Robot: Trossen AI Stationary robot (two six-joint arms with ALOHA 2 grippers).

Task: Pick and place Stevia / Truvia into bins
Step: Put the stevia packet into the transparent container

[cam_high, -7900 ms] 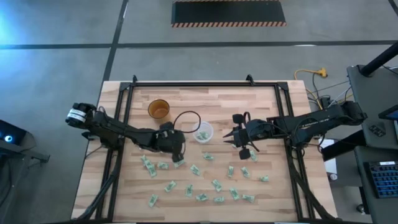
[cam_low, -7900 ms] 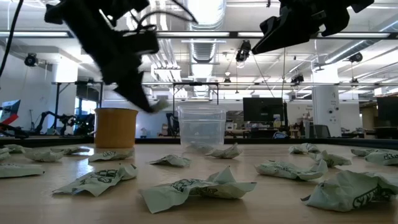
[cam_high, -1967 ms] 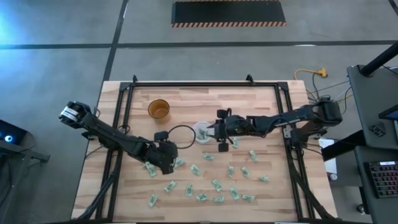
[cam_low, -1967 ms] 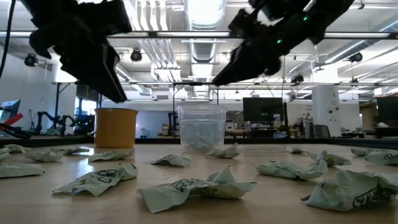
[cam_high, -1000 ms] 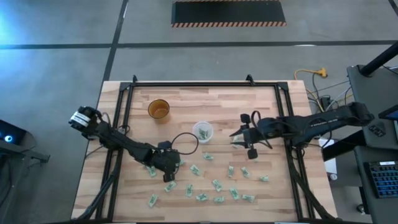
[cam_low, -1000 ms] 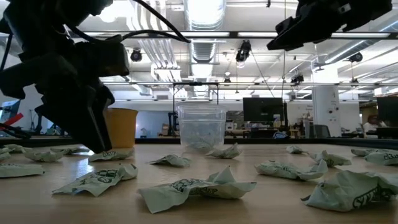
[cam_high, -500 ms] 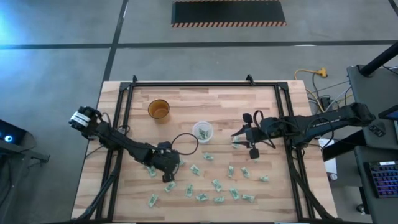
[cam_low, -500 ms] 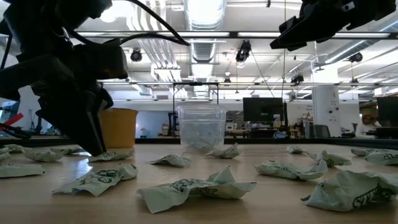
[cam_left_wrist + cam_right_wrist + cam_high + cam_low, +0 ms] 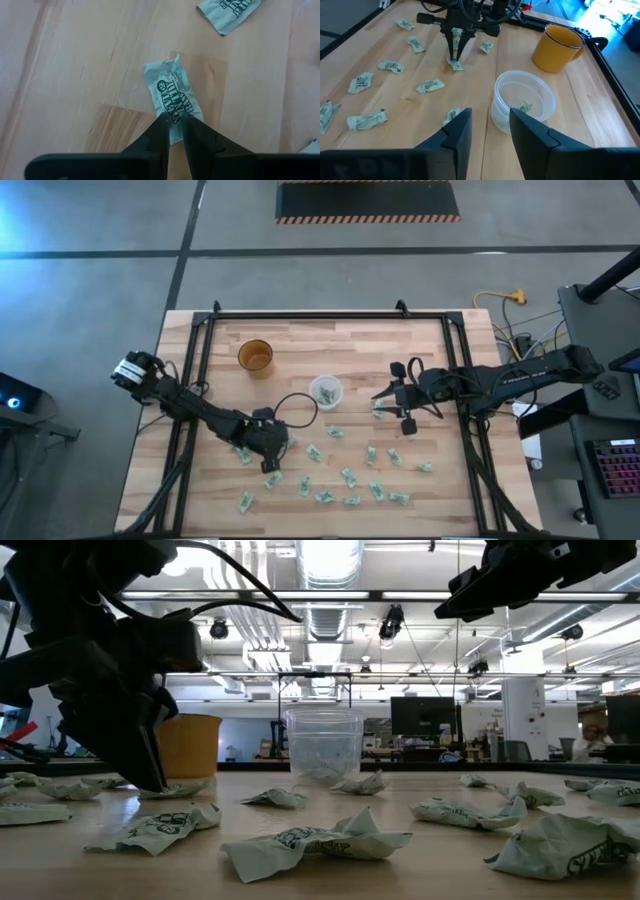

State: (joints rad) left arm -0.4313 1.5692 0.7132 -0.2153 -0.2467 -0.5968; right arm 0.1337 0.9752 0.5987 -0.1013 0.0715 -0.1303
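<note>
We see pale green sachets (image 9: 347, 477) scattered flat on the wood; one (image 9: 172, 99) about to be pinched at its end. The clear cup (image 9: 326, 391) stands upright, sachets inside.

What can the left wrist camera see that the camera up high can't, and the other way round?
Only the left wrist view shows the print on the sachet and the left gripper about to pinch its end. Only the high view shows the whole table, the clear cup, the amber cup and the right gripper with empty fingers apart. Both show scattered sachets on wood.
</note>
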